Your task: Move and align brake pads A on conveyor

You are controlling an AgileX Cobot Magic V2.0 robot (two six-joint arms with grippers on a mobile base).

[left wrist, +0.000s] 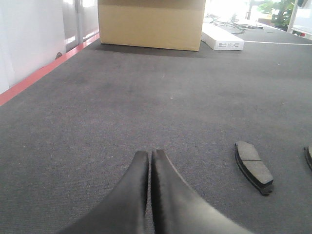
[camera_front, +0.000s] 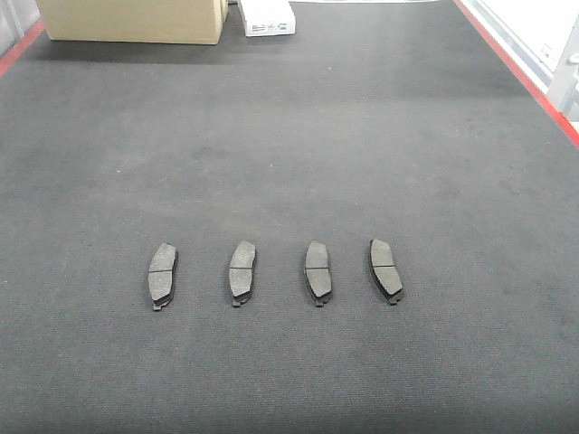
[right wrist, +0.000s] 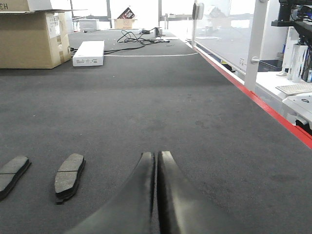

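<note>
— What sits at the far end, around eleven o'clock?
— A cardboard box (camera_front: 134, 20), with a flat white box (camera_front: 267, 17) just beside it toward twelve.
— Anything further back?
— Black cables (right wrist: 139, 38), and a keyboard (right wrist: 295, 88) off at three o'clock.

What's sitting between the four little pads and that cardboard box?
Nothing: the front view shows only bare belt between the pads and the box.

From the front we are looking steeply down on the conveyor (camera_front: 289, 136). Both wrist views are sitting low, facing along it toward the cardboard box (left wrist: 151, 24) and white box (right wrist: 88, 52), and sharing the brake pads A (camera_front: 276, 271) with the overhead.
</note>
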